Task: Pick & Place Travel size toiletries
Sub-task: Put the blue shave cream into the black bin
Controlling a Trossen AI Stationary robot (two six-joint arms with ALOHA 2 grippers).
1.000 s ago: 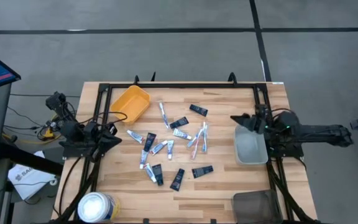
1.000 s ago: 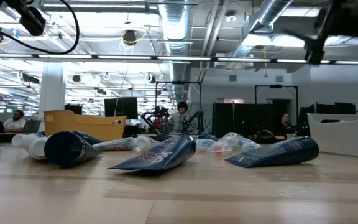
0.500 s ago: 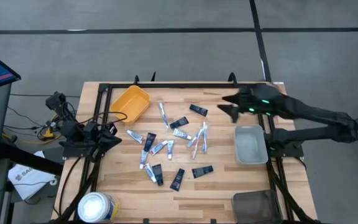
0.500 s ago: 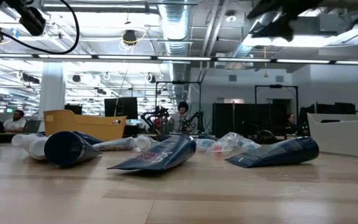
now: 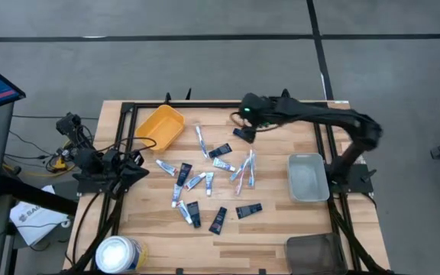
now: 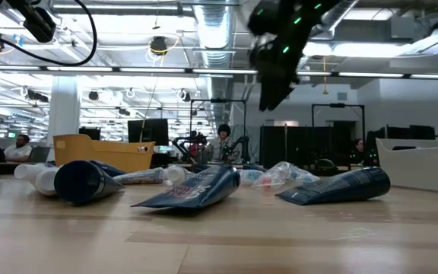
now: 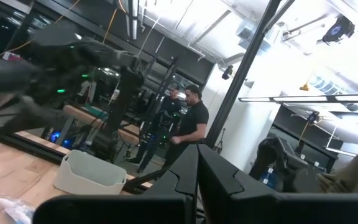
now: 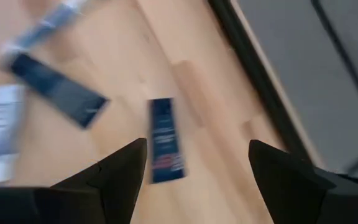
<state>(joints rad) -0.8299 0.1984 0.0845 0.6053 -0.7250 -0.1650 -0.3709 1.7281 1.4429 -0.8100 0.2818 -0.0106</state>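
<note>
Right gripper (image 5: 244, 122) had swung from the grey bin (image 5: 308, 177) toward the far edge, fingers spread, empty, above black tube (image 8: 165, 140); centring before descent advisable; left gripper (image 5: 134, 163) idle, closed.

I see my right arm stretched out across the far side of the table, its dark two-finger right gripper (image 5: 244, 122) held above the boards, fingers (image 8: 120, 171) spread apart. My left gripper (image 5: 134, 163) sits closed at the left edge.
</note>
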